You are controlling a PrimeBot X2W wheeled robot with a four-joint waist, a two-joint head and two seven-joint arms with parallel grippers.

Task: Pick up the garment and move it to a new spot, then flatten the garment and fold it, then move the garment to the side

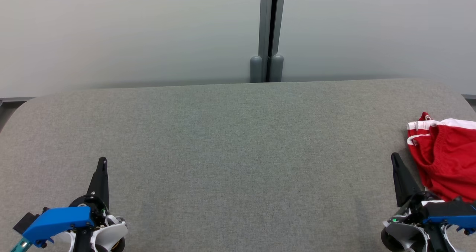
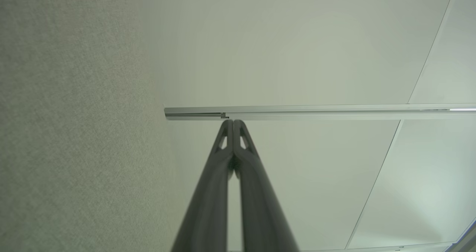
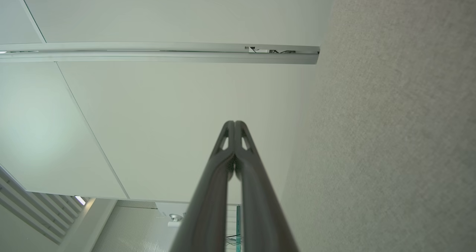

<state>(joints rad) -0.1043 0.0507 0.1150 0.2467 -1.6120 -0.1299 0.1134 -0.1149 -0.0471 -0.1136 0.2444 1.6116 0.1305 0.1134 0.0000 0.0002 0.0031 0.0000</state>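
Currently the red garment [image 1: 444, 159] lies bunched at the far right of the table [image 1: 238, 140], white-striped trim at the top, with part of it cut off by the head view's edge. The right gripper [image 1: 395, 157] stands just beside it on its left, fingers pressed together on nothing. The left gripper [image 1: 103, 161] is well apart at the other side, also closed and empty. Each wrist view shows its own fingertips meeting. Such a heap at the side would fit a garment waiting to be taken as well as one set aside after a loose fold. How near the rim it lies cannot be told, so a nudge from shut fingers might shove it off the table. A pinch on a single layer of the lump would likely drag it out twisted
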